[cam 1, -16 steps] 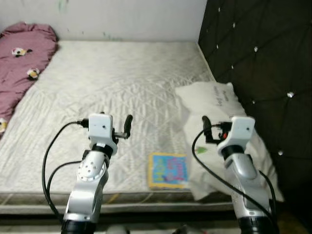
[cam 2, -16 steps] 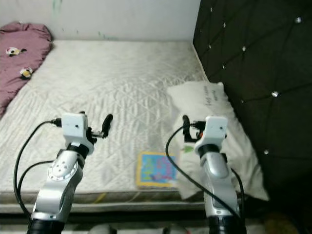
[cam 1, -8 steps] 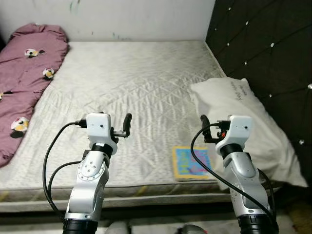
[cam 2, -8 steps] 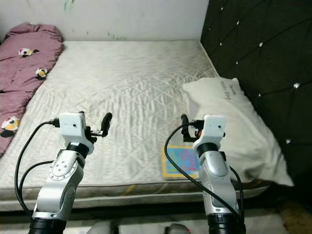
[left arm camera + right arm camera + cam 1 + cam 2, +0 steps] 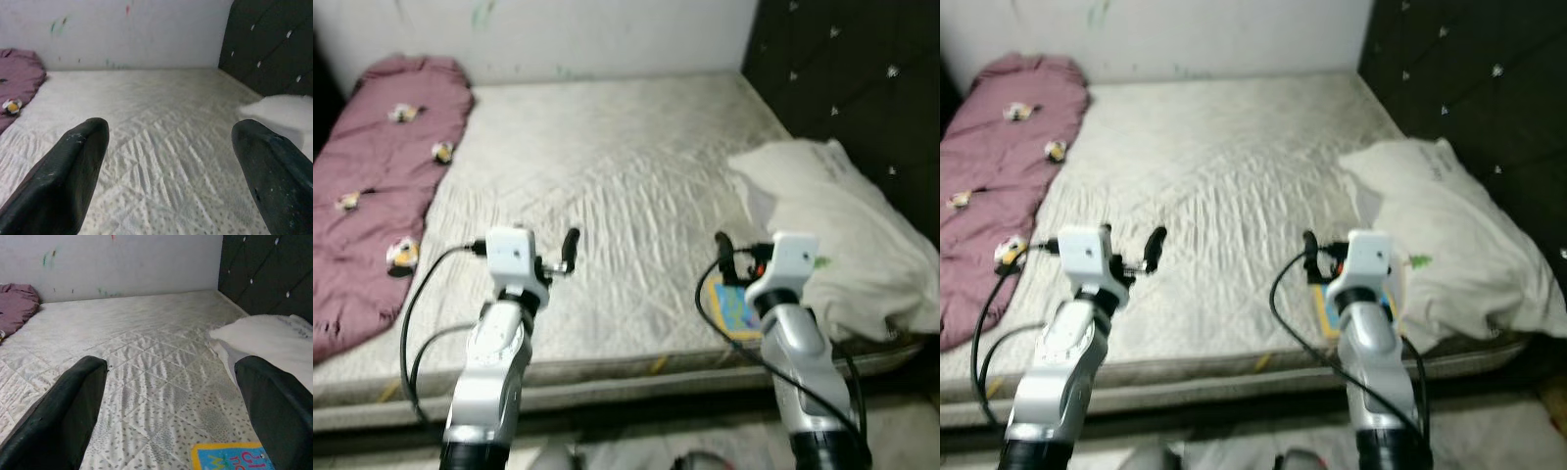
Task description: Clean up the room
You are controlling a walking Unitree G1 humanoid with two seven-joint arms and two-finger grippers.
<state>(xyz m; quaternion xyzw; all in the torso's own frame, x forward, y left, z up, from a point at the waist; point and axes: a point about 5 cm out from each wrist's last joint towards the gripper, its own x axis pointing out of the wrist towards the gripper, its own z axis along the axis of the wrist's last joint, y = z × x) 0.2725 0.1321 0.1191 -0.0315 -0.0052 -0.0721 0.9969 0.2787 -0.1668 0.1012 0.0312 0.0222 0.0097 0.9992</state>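
A white quilted mattress (image 5: 607, 166) lies before me. On its right side rests a crumpled white pillow (image 5: 832, 235). A colourful children's book (image 5: 734, 308) lies flat near the front edge, partly behind my right arm, and it shows in the right wrist view too (image 5: 230, 455). A maroon blanket (image 5: 382, 186) with small printed figures runs along the left side. My left gripper (image 5: 566, 257) and right gripper (image 5: 724, 253) are both raised above the front of the bed, open and holding nothing. The fingers (image 5: 73, 166) (image 5: 68, 406) stand wide apart.
A black tufted headboard (image 5: 862, 69) rises on the right behind the pillow. A white wall (image 5: 587, 34) with a few paint marks backs the bed. The mattress's front edge (image 5: 636, 367) runs just below my grippers.
The whole picture has shifted, so the camera has turned left: more of the maroon blanket shows, and the pillow and book sit further right. Both arms keep the same pose.
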